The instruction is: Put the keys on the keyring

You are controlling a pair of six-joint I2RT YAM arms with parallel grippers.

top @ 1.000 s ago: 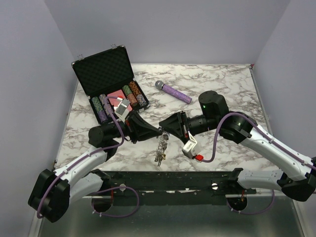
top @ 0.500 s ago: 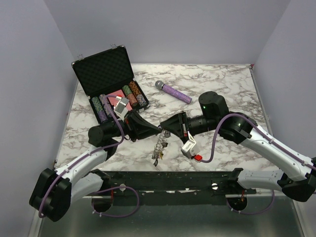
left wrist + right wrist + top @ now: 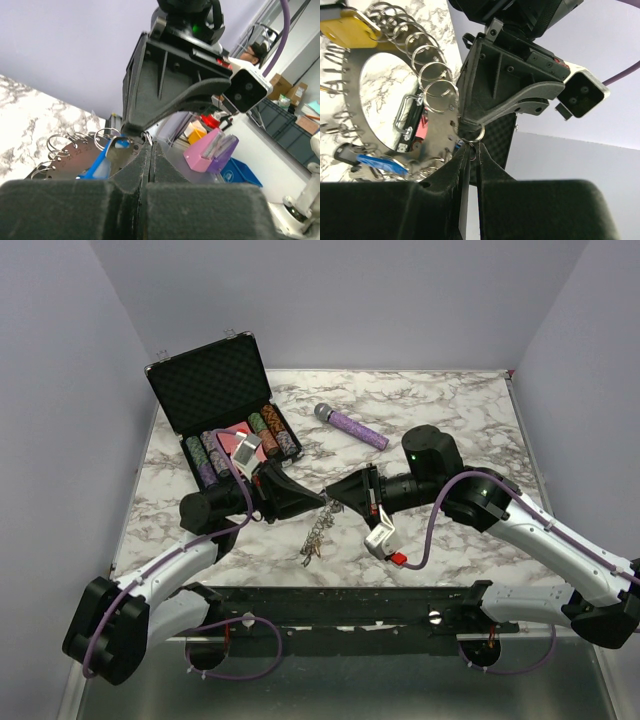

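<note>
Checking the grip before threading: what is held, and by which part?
The keyring, pinched at its rim by the left gripper; the right gripper pinches a small split ring there.

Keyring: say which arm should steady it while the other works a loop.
Left: the left tool is shut on the keyring rim, ring hanging below; the right tool only nips one small loop at its tip, probably better for fine work.
</note>
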